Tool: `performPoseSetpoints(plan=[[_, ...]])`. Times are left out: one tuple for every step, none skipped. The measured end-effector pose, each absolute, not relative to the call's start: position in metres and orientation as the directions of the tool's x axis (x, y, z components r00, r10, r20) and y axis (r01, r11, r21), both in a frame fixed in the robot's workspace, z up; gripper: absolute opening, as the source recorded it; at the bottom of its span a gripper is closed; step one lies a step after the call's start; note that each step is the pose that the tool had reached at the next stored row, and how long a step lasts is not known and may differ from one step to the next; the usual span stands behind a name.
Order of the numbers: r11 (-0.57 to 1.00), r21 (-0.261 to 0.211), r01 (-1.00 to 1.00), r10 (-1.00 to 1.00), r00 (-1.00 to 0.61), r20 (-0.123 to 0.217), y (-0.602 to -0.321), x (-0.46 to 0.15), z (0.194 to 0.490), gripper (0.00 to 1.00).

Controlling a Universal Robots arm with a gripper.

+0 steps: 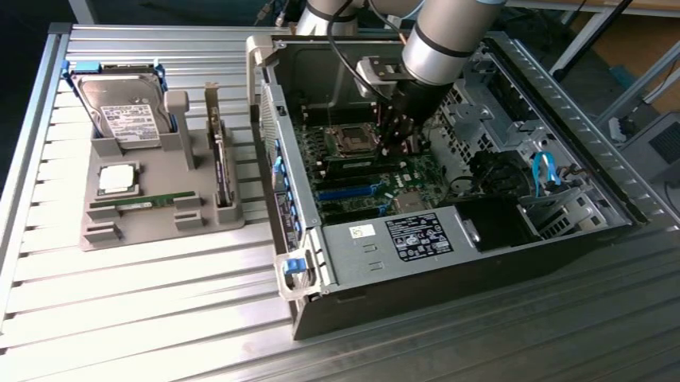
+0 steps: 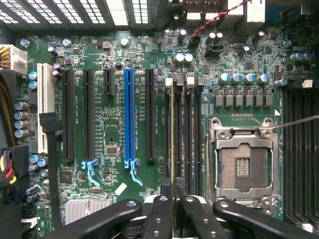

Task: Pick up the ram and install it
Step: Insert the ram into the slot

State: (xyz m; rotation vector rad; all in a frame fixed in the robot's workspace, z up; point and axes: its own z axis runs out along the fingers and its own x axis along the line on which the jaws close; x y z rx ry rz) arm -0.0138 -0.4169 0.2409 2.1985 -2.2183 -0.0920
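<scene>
My gripper [image 1: 400, 147] reaches down into the open computer case [image 1: 595, 231], over the motherboard [image 1: 367, 187]. In the wrist view its two black fingers [image 2: 158, 215] stand close together, shut on the ram [image 2: 172, 129]. The ram shows edge-on as a thin green-yellow strip. It runs along the bank of dark memory slots [image 2: 192, 134], between the long expansion slots and the open CPU socket [image 2: 242, 162]. Whether the ram is seated in a slot or just above it I cannot tell.
A grey parts holder [image 1: 159, 231] in the exterior view's left carries a hard drive [image 1: 126, 107], a silver processor [image 1: 117, 179], a dark upright card [image 1: 221, 171] and another green stick [image 1: 143, 203]. The case walls, power supply [image 1: 425, 235] and blue cable [image 1: 544, 171] surround the gripper.
</scene>
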Motion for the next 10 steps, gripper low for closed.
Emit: performPoseSetpoints(plan=[[0.008, 0.054, -0.999, -1.0, -0.01, -0.029, -0.4169, -0.0138, 0.2406, 0.12], [0.008, 0.054, -0.999, -1.0, -0.01, -0.029, -0.4169, -0.0138, 0.2403, 0.12], [0.008, 0.054, -0.999, -1.0, -0.01, -0.029, -0.4169, -0.0138, 0.24, 0.12], [0.008, 0.054, -0.999, -1.0, -0.01, -0.029, -0.4169, -0.0138, 0.2396, 0.12], [0.008, 0.054, -0.999, -1.0, -0.01, -0.029, -0.4169, -0.0138, 0.2392, 0.12], [0.008, 0.054, -0.999, -1.0, -0.01, -0.029, -0.417, -0.0138, 0.2386, 0.12], [0.008, 0.054, -0.999, -1.0, -0.01, -0.029, -0.4169, -0.0138, 0.2382, 0.12], [0.008, 0.054, -0.999, -1.0, -0.01, -0.029, -0.417, -0.0138, 0.2376, 0.12], [0.008, 0.054, -0.999, -1.0, -0.01, -0.029, -0.417, -0.0138, 0.2372, 0.12], [0.008, 0.054, -0.999, -1.0, -0.01, -0.029, -0.4169, -0.0138, 0.2366, 0.12]])
